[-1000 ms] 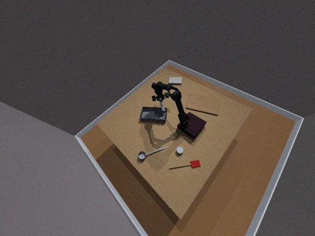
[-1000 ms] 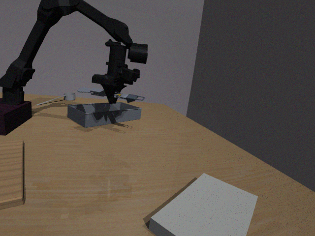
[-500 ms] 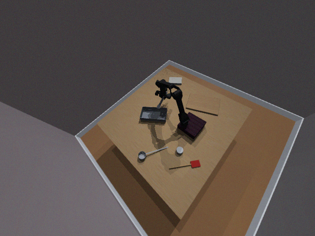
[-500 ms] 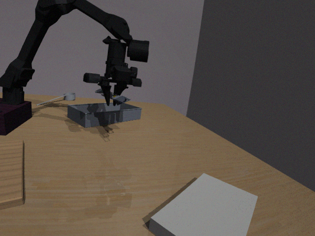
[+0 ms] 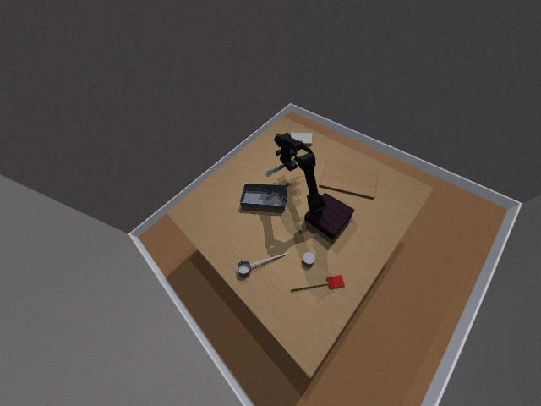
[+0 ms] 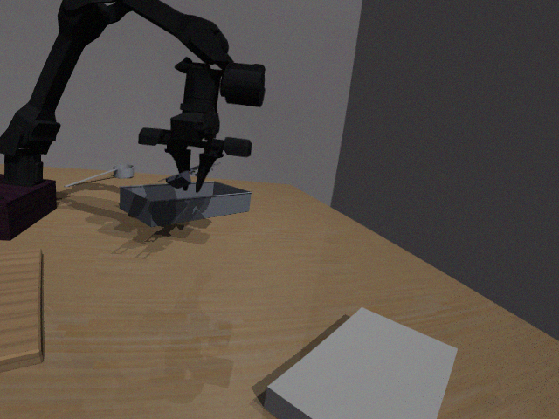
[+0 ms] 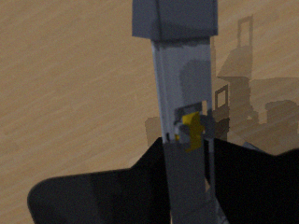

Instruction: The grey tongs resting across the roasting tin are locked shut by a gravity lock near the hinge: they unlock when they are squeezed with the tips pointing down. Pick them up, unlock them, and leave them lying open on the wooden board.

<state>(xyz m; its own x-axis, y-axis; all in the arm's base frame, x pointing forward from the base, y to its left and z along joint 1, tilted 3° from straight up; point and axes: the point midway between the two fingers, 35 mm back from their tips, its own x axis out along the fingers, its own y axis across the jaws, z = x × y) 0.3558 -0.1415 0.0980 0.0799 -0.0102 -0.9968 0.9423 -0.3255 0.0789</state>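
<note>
My gripper (image 5: 291, 167) (image 6: 191, 188) (image 7: 178, 141) points down and is shut on the grey tongs (image 5: 275, 169) (image 6: 178, 180) (image 7: 182, 70), held above the table. In the wrist view they run lengthwise between the fingers, with a yellow piece (image 7: 192, 130) near the fingertips. They look narrow; whether the lock is engaged cannot be told. The roasting tin (image 5: 262, 207) (image 6: 230, 206) stands on the table, with nothing across it; the tongs are beside it, on the side toward the white block. The wooden board (image 5: 349, 178) (image 6: 20, 306) lies flat, away from the gripper.
A white block (image 5: 302, 138) (image 6: 365, 369) lies near the far corner. The arm stands on a dark purple base (image 5: 336, 214) (image 6: 33, 205). A long-handled cup (image 5: 243, 267) (image 6: 123, 171), a small white cylinder (image 5: 308, 258) and a red spatula (image 5: 336, 282) lie beyond the base.
</note>
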